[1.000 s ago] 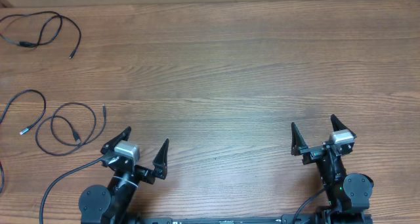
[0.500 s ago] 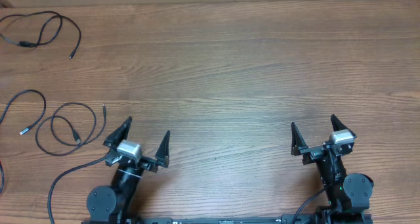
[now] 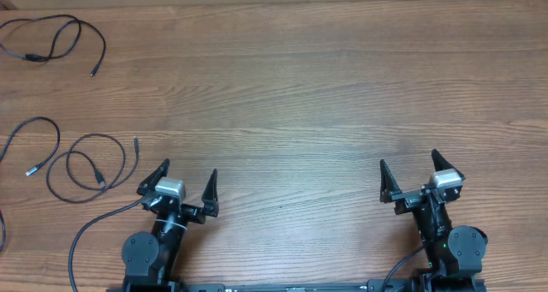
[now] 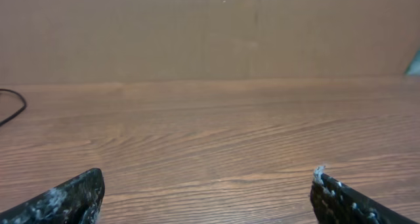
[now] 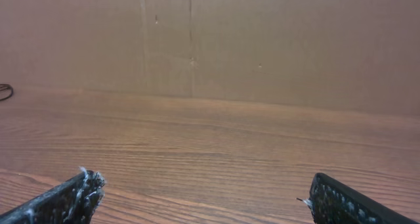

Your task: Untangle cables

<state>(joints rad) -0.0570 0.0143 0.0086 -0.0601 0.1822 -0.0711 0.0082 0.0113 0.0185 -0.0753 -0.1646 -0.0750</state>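
Cables [image 3: 58,136]: three in clear view, all thin black cords with small plugs, all by the left edge of the worktop [image 3: 325,86].

- First cable [image 3: 101,44]: loose curl at the far left corner.
- Second cable [image 3: 41,120]: open arc midway down the left edge.
- Third cable [image 3: 89,135]: just beside the second and apart from it as far as can be told. It is coiled over itself, with one plug [image 3: 135,141] pointing toward the far edge.
- Left hand [image 3: 189,169]: released, fingers spread wide, nothing between them. It sits by the near edge, near the third cable.
- Right hand [image 3: 409,159]: likewise released and empty, by the near edge on the right side, well apart from every cord.

Handling note, as a judgement: only the third cable's self-crossing seems left to clear. The left hand is best placed for it. Pinch the cord just behind the free plug, lift slightly, and draw toward the middle of the worktop so the coil opens without dragging onto the second cable. The right hand need not assist unless the coil slides whole.
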